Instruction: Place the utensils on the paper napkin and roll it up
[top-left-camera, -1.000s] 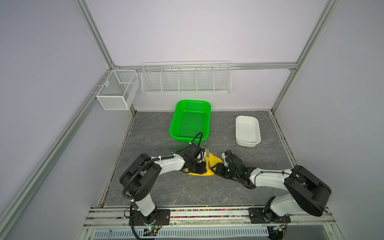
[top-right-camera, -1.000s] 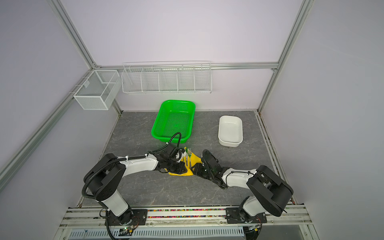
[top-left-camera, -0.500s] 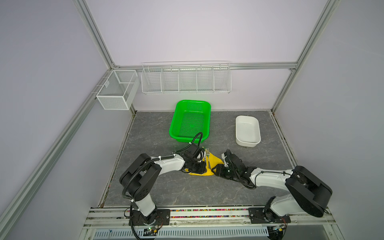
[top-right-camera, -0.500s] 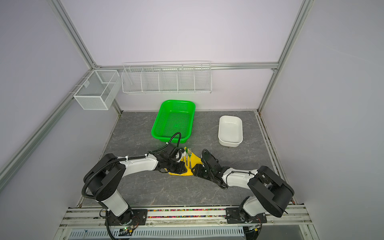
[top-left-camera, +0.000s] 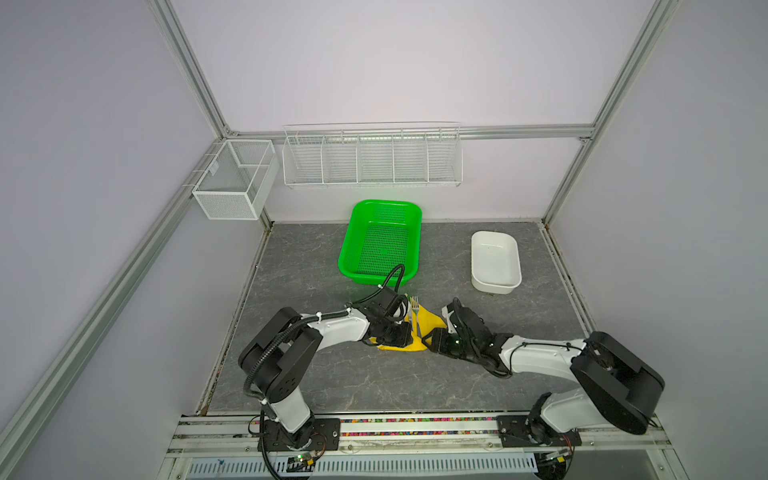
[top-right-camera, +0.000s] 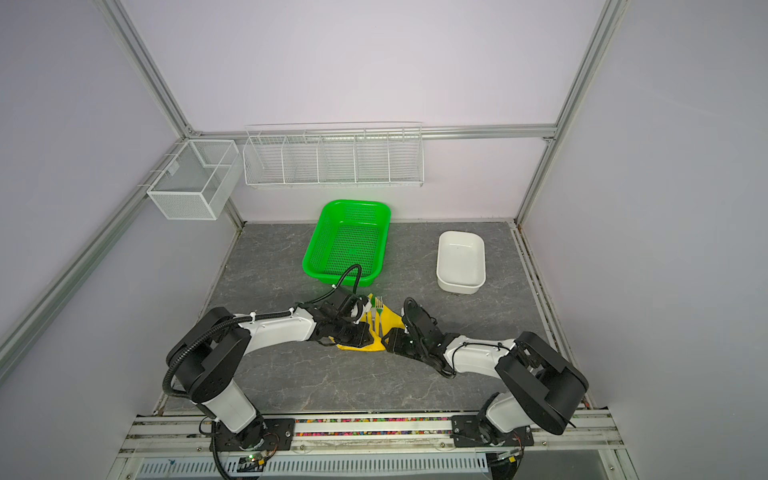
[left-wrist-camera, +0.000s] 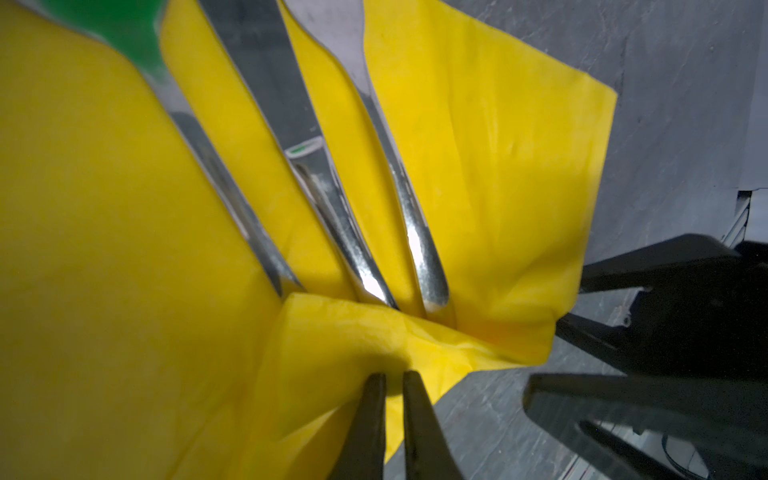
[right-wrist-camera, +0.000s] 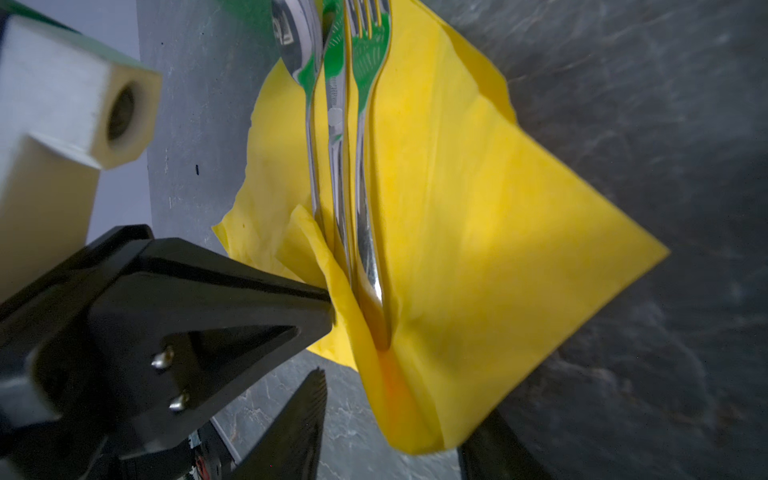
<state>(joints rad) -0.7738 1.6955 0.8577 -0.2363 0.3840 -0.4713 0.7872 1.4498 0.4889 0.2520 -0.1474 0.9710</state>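
Left gripper (left-wrist-camera: 392, 382) pinched the paper napkin (left-wrist-camera: 490, 166), 3 utensils (left-wrist-camera: 332, 232) just beyond its tips; right gripper (right-wrist-camera: 399, 399) gaped astride a corner.

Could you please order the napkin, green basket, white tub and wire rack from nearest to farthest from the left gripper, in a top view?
From the left gripper:
1. the napkin, pinched in it
2. the green basket, just behind
3. the white tub, back right
4. the wire rack, back wall
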